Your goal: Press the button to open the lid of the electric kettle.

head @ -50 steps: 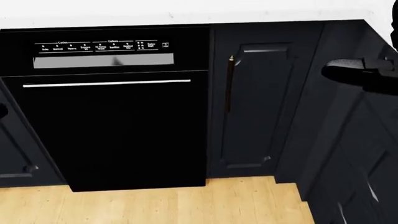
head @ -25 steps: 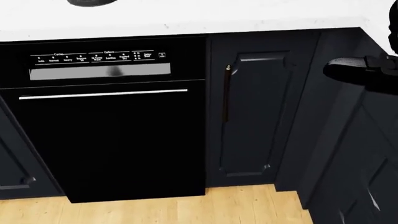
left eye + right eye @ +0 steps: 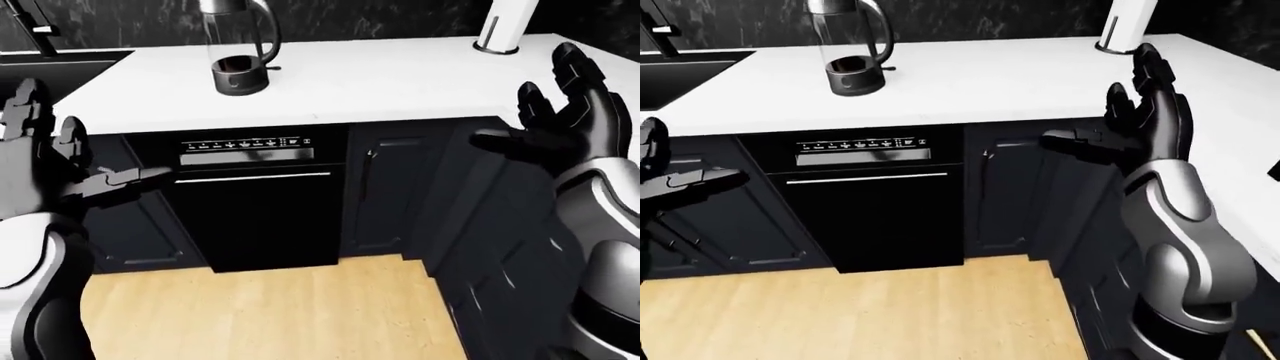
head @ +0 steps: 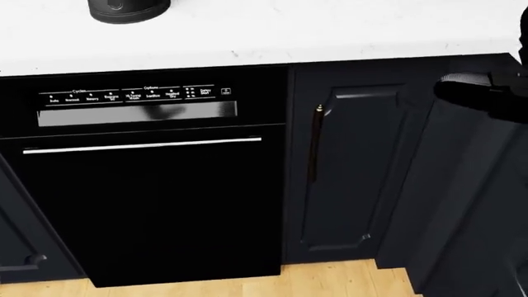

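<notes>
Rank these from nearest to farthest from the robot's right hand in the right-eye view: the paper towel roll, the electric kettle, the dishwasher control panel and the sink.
From the right hand:
1. Paper towel roll, just above it, top right of the counter.
2. Dishwasher control panel, to its left, under the counter edge.
3. Electric kettle, upper left on the counter; close to the panel's distance, so this pair is hard to call.
4. Sink, far left.

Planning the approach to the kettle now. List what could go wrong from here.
1. The electric kettle stands far up the white counter; both hands are short of it, so the reach may fall short.
2. The kettle's top is cut off in every view, so the button may be hard to aim at.
3. The right hand, fingers spread, may brush the paper towel roll.
</notes>
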